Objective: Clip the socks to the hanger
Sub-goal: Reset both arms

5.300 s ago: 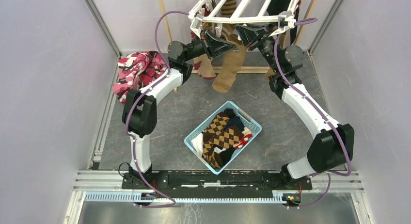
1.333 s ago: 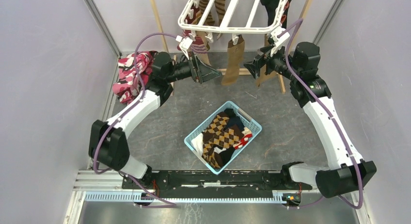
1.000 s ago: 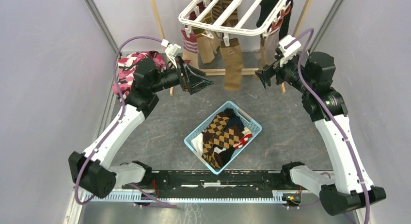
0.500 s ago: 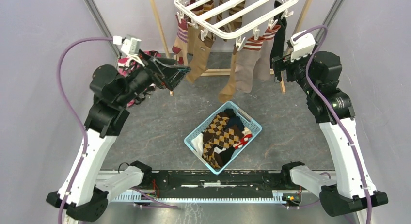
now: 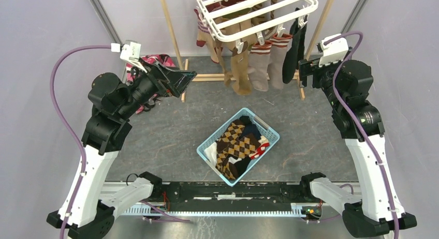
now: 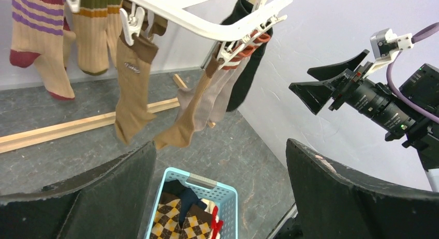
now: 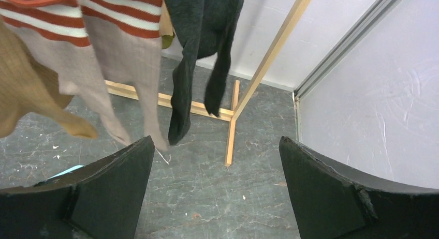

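The white hanger [image 5: 257,11] hangs high at the far middle of the scene, tilted, between the two slanting poles of the wooden stand [image 5: 171,27]. Socks dangle from its small clips [image 6: 133,23]. Striped socks [image 6: 39,40] hang along its far left side and a tan sock [image 5: 240,73] at its near edge. Two grey socks [image 5: 268,65] with red-and-white cuffs hang just right of the tan one, and a black sock [image 5: 293,50] is at the right corner. The tan sock's foot lies against the nearer grey one, and the black sock hangs just beside the grey pair.

The left hand [image 5: 186,84] is raised to the left of the hanger and well apart from it. Its fingers [image 6: 83,197] are spread wide with nothing between them. The left wrist view looks past them to the hanging socks and, lower down, the basket. The right hand [image 5: 304,74] is raised on the right, near the black sock and the stand's right pole, touching neither. Its own wrist view shows its fingers far apart and empty too.

A light blue mesh basket [image 5: 220,129] sits on the dark grey surface [image 5: 171,130], nearer than the hanger and roughly midway between the two arms. It holds brown argyle socks [image 5: 235,140] heaped with a few darker and paler ones. A pink, red and black patterned cloth [image 5: 161,59] lies at the far left, partly hidden behind the left arm.
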Robot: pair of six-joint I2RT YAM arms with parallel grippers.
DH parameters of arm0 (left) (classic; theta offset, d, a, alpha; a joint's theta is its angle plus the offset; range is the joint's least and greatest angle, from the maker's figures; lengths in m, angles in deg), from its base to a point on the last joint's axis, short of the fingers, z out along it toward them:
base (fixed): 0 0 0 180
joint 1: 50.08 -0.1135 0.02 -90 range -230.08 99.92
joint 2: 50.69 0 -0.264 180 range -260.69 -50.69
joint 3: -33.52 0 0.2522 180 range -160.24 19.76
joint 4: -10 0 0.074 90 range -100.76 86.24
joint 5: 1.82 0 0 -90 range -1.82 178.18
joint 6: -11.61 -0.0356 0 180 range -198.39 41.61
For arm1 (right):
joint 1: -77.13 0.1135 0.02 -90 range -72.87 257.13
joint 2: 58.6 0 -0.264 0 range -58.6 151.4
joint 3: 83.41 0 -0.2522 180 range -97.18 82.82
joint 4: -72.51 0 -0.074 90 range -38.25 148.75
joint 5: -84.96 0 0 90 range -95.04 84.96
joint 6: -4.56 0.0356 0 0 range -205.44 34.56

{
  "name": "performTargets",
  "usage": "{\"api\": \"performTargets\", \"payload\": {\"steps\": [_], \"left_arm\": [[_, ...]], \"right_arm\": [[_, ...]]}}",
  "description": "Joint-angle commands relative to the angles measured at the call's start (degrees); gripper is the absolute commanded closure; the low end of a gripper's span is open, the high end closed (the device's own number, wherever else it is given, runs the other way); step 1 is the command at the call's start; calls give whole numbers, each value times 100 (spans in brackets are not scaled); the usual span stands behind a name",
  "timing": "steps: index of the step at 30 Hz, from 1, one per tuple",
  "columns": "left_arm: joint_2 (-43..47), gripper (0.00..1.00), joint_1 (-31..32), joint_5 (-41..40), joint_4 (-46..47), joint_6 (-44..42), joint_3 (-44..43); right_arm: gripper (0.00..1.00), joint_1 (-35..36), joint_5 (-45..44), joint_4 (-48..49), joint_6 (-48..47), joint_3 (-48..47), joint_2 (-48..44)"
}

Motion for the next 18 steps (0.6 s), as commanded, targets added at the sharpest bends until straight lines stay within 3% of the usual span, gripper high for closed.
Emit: {"api": "performTargets", "payload": {"steps": [1, 18], "left_arm": [[-110, 0, -19, -51, 6, -82, -336], [-189, 0, -22, 0, -103, -299, -449]], "right_arm": [[2, -17, -174, 128, 71, -282, 25], [2, -19, -113, 196, 230, -422, 163]]}}
